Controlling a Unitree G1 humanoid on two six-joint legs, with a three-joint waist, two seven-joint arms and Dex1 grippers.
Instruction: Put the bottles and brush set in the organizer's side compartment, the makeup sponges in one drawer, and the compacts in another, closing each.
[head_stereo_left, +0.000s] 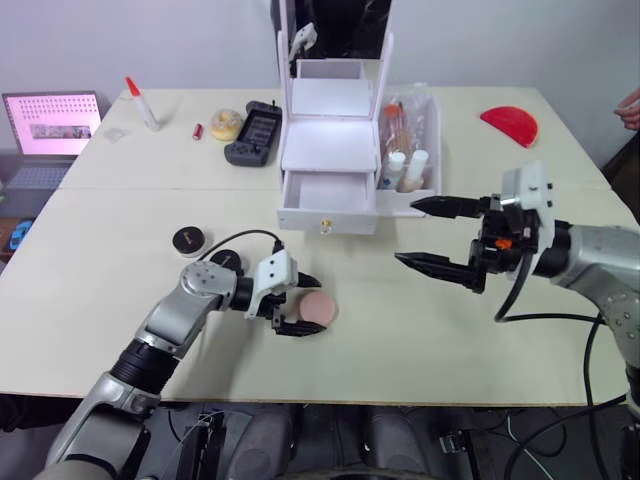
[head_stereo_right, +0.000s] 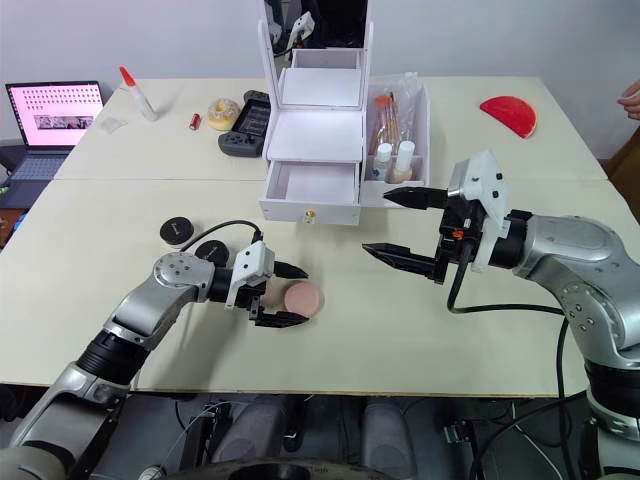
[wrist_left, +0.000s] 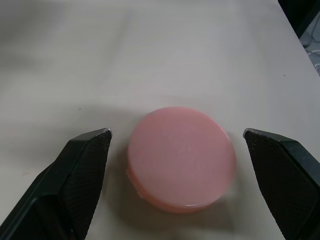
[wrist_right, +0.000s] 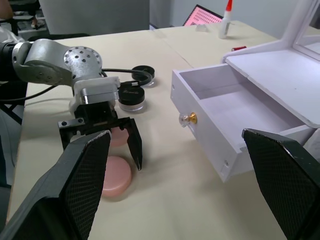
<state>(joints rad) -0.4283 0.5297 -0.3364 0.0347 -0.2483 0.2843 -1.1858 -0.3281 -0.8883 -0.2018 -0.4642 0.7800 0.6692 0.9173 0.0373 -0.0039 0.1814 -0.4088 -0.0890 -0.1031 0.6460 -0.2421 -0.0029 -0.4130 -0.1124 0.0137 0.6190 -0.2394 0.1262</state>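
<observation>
- Round, flat pink makeup sponge (wrist_left: 181, 157), lying flat on the cream table (head_stereo_left: 420, 330), near-left of the open white drawer (head_stereo_left: 327, 204).
- Left gripper (head_stereo_left: 297, 305) low, fingers spread around it, not touching.
- Right gripper (head_stereo_left: 436, 234) hovering right, fingers wide apart, empty.

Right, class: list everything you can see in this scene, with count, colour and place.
Table: one, cream, under everything.
Organizer: one, white, centre back, bottom drawer open.
Bottles: two, white-capped, in side compartment.
Brush set: one, clear pack, in side compartment.
Sponges: pink, two seem visible, front left of centre.
Compacts: two, black, left of sponges.
Laptop: one, far left.
Glue bottle: one, white, red cap, back left.
Controller: one, black, left of organizer.
Half-round object: one, red, back right.
Person's hand: right edge.
Left gripper: black jaws open around a sponge.
Right gripper: black jaws open, right of drawer.
</observation>
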